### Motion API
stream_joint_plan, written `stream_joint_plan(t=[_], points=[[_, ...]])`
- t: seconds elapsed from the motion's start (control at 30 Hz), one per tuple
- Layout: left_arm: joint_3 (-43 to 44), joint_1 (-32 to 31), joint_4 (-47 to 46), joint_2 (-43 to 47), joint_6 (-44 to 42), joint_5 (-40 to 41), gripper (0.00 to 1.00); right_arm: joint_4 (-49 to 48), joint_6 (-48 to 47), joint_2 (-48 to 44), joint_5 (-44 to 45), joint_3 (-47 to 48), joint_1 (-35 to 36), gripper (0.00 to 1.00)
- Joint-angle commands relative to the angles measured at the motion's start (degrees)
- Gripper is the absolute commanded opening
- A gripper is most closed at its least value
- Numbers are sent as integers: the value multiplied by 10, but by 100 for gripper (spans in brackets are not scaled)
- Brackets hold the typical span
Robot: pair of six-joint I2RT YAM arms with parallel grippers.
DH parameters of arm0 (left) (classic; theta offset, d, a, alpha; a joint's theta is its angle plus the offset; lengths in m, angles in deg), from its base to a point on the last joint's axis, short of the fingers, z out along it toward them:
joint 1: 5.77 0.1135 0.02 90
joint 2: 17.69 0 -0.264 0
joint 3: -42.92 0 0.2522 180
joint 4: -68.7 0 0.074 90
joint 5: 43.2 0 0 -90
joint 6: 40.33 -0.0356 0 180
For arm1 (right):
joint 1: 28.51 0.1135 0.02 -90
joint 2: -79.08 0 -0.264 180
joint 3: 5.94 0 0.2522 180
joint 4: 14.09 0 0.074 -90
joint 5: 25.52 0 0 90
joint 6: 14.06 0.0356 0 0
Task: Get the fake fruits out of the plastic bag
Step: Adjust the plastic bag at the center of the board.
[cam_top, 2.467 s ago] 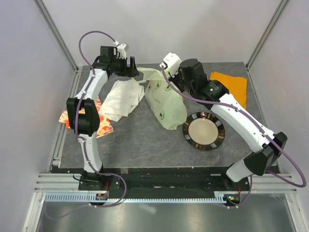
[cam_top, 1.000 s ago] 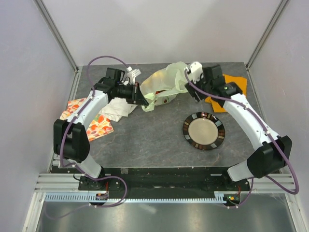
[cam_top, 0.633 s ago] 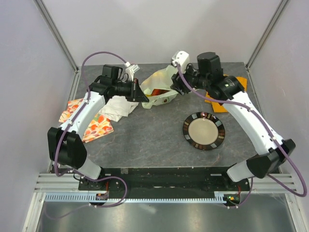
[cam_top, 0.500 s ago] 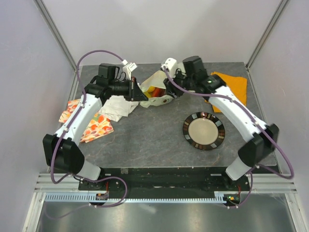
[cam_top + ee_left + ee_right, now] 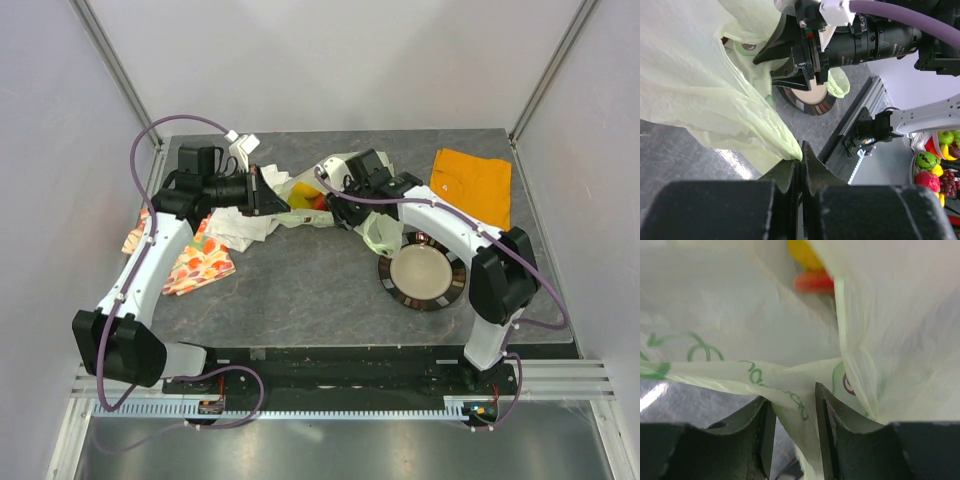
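Note:
The pale green plastic bag lies crumpled at the table's back middle, its mouth held between my two grippers. Inside the mouth show fake fruits: a yellow piece and a red piece, also seen as yellow piece and red piece. My left gripper is shut on the bag's edge, its jaws pressed together. My right gripper faces it from the right. A fold of the bag runs between its jaws, which stand apart.
A dark-rimmed plate sits right of the bag, under the right forearm. An orange cloth lies at the back right. A white cloth and a fruit-printed cloth lie under the left arm.
The left gripper has risen, and the right gripper has come down and to the left with the bag, which now lies lower and flatter. The right gripper's jaws have widened round a fold of the bag.

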Motion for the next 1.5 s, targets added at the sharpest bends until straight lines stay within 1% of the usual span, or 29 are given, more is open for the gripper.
stream_joint_plan(t=[0.0, 0.03, 0.13, 0.2, 0.43, 0.63, 0.7, 0.77, 0.8, 0.83, 0.87, 0.93, 0.97, 1.03, 1.1, 1.17, 1.2, 1.23, 1.27, 1.3, 1.33, 1.4, 1.47], points=[[-30, 0, 4, 40, 8, -2, 2, 29, 18, -80, -10, -26, -4, 43], [-33, 0, 4, 43, 8, -3, 2, 43, 23, -98, -27, -23, -3, 43], [-41, 0, -4, 43, 12, -6, 2, 42, 30, -119, -48, 0, -4, 44], [-43, 0, -17, 38, 18, -10, 2, 32, 40, -113, -50, 26, -2, 43], [-22, 0, -32, 14, 28, -19, 2, -8, 53, -27, -55, 76, 11, 39], [-15, 5, -54, 11, 57, -24, 2, -25, 73, 41, -48, 78, 25, 33], [-12, 15, -62, 8, 78, -37, 2, -25, 88, 58, -19, 78, 24, 31], [-14, 28, -69, 7, 91, -47, 2, -26, 110, 64, 68, 76, 13, 29], [-15, 30, -69, 9, 89, -55, 2, -28, 115, 69, 101, 78, -4, 28], [-16, 31, -65, 11, 82, -58, 2, -29, 117, 72, 146, 87, -15, 27], [-17, 31, -45, 16, 55, -56, 2, -28, 117, 75, 162, 98, -28, 26], [-21, 32, -22, 21, 28, -46, 2, -23, 115, 82, 203, 130, -67, 25], [-24, 31, -4, 24, 4, -44, 2, -20, 110, 84, 213, 140, -78, 25], [-34, 32, 3, 36, -11, -42, 2, -12, 97, 83, 226, 146, -108, 25], [-44, 31, 11, 48, -29, -41, 2, 0, 73, 58, 216, 123, -117, 26], [-60, 31, 19, 64, -46, -39, 2, 1, 74, 21, 176, 41, -115, 27], [-65, 31, 27, 69, -53, -39, 1, -5, 77, -23, 170, 5, -99, 28], [-77, 31, 30, 79, -61, -38, 2, -8, 76, -46, 167, -68, -86, 29], [-84, 31, 33, 84, -65, -38, 2, -13, 71, -70, 169, -102, -69, 30], [-88, 31, 41, 87, -68, -37, 2, -19, 60, -115, 182, -131, -40, 31], [-95, 31, 45, 95, -75, -38, 2, -19, 59, -135, 180, -168, -29, 32], [-101, 31, 49, 101, -82, -42, 2, 1, 54, -175, 164, -177, -23, 36], [-105, 31, 48, 100, -83, -53, 2, 17, 44, -185, 160, -155, -23, 40]])
